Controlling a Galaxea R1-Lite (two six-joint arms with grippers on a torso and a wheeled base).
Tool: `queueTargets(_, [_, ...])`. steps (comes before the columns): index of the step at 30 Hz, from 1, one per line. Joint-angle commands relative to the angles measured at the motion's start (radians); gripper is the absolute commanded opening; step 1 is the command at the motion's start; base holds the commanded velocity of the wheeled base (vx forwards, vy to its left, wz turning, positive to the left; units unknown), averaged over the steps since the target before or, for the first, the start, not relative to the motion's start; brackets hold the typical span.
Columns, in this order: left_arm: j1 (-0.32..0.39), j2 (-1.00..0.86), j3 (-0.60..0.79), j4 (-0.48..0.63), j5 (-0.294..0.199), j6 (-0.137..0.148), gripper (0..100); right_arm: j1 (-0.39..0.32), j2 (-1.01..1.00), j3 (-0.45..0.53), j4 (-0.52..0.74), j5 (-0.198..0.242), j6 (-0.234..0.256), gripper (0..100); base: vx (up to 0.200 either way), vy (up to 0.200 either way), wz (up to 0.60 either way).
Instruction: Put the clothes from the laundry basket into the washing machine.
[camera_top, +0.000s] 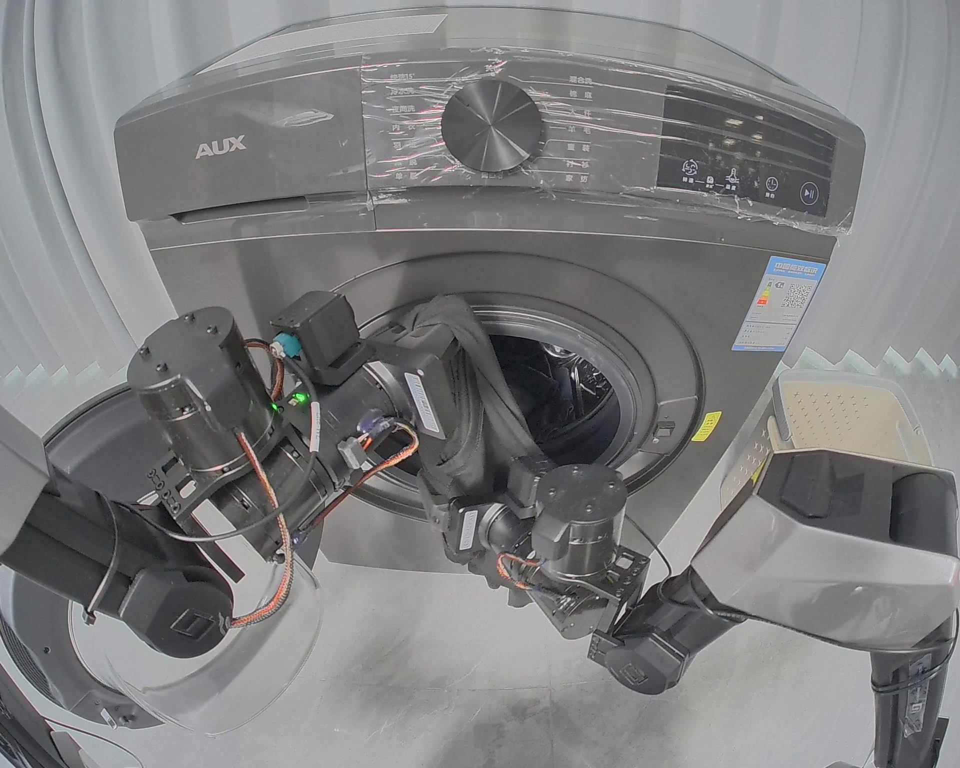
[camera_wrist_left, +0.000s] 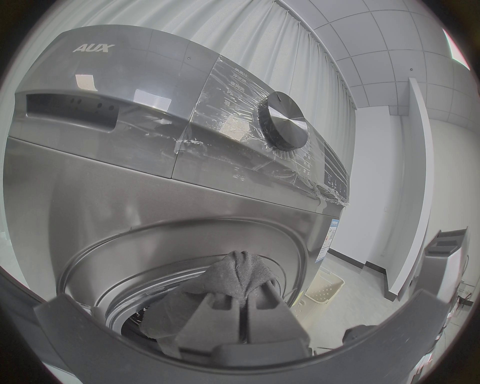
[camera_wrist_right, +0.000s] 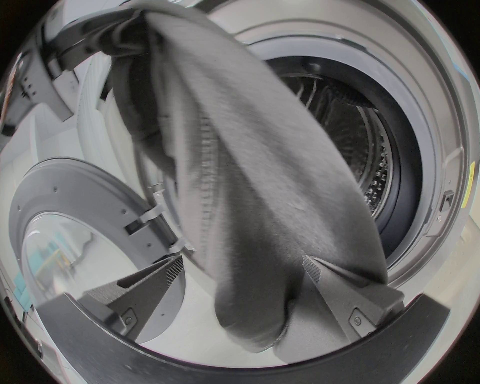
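Observation:
The grey washing machine stands with its drum open. A dark grey garment hangs across the left side of the opening. My left gripper is shut on its top end, at the upper left of the drum rim; in the left wrist view the cloth bunches between the closed fingers of that gripper. My right gripper is below, open, with the garment's lower end hanging between its spread fingers and resting against one finger. In the head view it sits at the drum's lower edge.
The round glass door is swung open to the left, low beside my left arm. A cream laundry basket stands on the floor to the machine's right. Pale curtains hang behind. The grey floor in front is bare.

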Motion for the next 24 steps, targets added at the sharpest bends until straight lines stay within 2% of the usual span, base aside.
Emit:
queueTargets(1, [0.002,-0.016,0.008,-0.001,0.001,0.000,0,-0.028,0.002,0.001,0.002,0.000,0.000,100,0.000,0.000,0.00])
queueTargets(12, [0.005,-0.017,0.024,-0.005,0.001,-0.006,0,-0.054,0.009,-0.002,0.002,0.000,-0.003,100,0.000,0.000,0.00])
queueTargets(13, [0.005,-0.016,0.024,-0.005,0.001,-0.006,0,-0.052,0.009,-0.001,0.002,0.000,-0.003,0,0.000,0.000,0.00])
queueTargets(18, [0.011,-0.014,0.029,-0.008,0.001,-0.006,0,-0.034,-0.004,0.016,0.000,0.000,-0.009,0,0.000,0.000,0.00])
queueTargets(24, [0.041,-0.011,0.041,-0.011,-0.001,-0.003,0,0.012,-0.072,0.107,-0.001,0.003,-0.015,0,0.000,0.000,0.00])
